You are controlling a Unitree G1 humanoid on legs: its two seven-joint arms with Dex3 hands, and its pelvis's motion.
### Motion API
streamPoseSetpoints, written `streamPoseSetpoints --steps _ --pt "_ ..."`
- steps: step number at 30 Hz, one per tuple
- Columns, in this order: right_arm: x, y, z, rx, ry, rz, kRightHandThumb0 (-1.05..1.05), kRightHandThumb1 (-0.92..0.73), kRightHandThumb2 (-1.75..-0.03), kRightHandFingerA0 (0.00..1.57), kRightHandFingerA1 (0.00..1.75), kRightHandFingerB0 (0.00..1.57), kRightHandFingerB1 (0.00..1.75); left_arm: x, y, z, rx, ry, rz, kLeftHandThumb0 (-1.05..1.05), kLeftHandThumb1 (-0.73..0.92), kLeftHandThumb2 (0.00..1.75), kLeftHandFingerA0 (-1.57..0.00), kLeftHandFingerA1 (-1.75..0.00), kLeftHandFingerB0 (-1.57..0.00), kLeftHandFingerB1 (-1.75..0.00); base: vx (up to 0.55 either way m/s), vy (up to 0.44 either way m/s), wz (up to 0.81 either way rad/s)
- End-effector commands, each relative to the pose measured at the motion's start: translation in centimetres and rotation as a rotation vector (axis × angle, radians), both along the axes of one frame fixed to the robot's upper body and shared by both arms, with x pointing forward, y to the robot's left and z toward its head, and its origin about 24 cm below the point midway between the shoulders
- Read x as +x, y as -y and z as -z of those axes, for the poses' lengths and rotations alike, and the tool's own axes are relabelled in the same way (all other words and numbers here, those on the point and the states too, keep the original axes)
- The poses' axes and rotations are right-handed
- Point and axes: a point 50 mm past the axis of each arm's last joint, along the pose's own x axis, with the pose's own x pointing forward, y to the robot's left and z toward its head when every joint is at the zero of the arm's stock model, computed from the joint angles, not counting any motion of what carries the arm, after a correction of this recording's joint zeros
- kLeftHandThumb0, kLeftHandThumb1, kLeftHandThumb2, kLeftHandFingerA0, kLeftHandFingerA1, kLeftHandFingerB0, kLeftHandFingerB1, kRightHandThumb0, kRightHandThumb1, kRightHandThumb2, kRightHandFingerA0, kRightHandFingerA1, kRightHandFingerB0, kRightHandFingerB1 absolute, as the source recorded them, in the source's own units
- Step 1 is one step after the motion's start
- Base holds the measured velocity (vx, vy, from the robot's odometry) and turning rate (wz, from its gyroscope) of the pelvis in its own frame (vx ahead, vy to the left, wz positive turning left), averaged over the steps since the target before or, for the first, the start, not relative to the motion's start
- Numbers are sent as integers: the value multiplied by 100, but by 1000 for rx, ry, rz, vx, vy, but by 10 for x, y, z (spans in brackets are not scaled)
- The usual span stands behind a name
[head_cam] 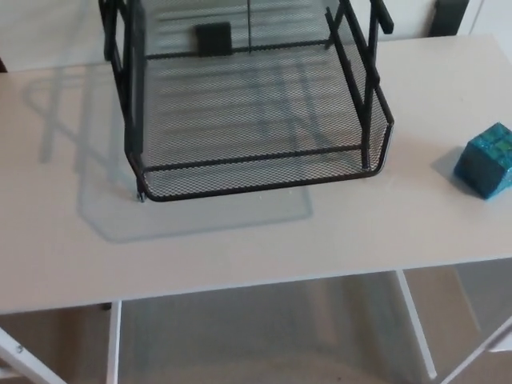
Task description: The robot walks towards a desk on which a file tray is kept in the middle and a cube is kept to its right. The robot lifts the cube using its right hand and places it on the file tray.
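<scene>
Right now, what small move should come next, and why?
Probably bring the right robot hand in toward the cube. The cube sits untouched on the desk at the picture's right edge, apart from the file tray, and neither robot hand is in view yet.

Honestly, we get nothing of the robot's body to go on here: left hand and right hand are both out of view, so no colours or markings.
</scene>
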Motion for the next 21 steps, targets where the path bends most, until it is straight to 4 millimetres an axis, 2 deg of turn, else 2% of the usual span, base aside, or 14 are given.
streamPoseSetpoints --steps 1,2,3,6,7,9,10,11,16,17,18,19,20,21 --pt "9 1 -3 -9 58 5 -78 -39 -81 11 66 10 54 -3 -2 0 -3 0 -53 -89 78 64 -11 -80 -24 -67 27 99 -15" --pt "9 2 -4 -9 57 4 -79 -53 -56 0 72 12 53 -2 -1 0 -3 0 -44 -90 79 63 -9 -81 -24 -69 56 123 -6" --pt "10 2 -4 -6 72 16 -77 -37 -87 0 56 8 55 -3 -1 1 -6 3 -40 -90 79 64 -11 -78 -22 -68 55 181 -9" --pt "10 3 -5 24 123 70 -72 -49 -55 0 53 13 49 -3 -1 2 5 -4 -38 -89 79 62 -13 -78 -26 -68 62 262 -13" --pt "12 4 -6 7 101 32 -84 -41 -88 1 50 9 57 -4 -1 2 8 -5 -28 -87 81 64 -13 -76 -25 -67 252 270 -21" --pt "13 5 -7 -19 67 -25 -84 -41 -88 1 50 9 57 -4 -1 2 11 -7 -11 -87 81 64 -13 -76 -25 -67 201 247 -1" --pt "15 7 -9 -12 55 -31 -90 -52 -58 0 59 9 59 -5 -1 2 -8 8 -58 -87 78 63 -11 -76 -25 -67 79 214 5" --pt "15 7 -9 45 161 90 -77 -41 -55 0 52 13 57 -6 0 4 -13 7 -60 -88 78 63 -12 -75 -25 -67 102 156 5" --pt "17 10 -13 -39 51 -64 -83 -53 -56 0 50 9 55 -13 1 8 -10 -6 -56 -88 81 64 -13 -74 -24 -66 101 55 6" --pt "16 10 -13 -13 46 -65 -86 -39 -80 0 42 6 53 -13 1 8 -4 -8 -56 -88 80 64 -12 -80 -25 -67 96 -72 10" --pt "17 11 -14 -52 19 -105 -91 -56 -58 0 64 7 56 -14 1 9 -7 -4 -62 -88 79 64 -14 -79 -25 -67 108 -98 5" --pt "17 12 -14 -55 2 -114 -94 -41 -82 0 48 6 52 -14 2 9 -11 -5 -68 -91 60 94 -19 -71 -23 -65 113 -91 11" --pt "18 13 -15 -52 -9 -114 -95 -40 -81 0 53 6 53 -15 2 9 -10 -6 -72 -88 79 64 -14 -75 -25 -67 101 -116 8" --pt "19 13 -16 -40 8 -92 -88 -43 -90 0 48 7 56 -15 2 10 -5 -9 -68 -88 80 64 -15 -75 -26 -67 121 -137 10"
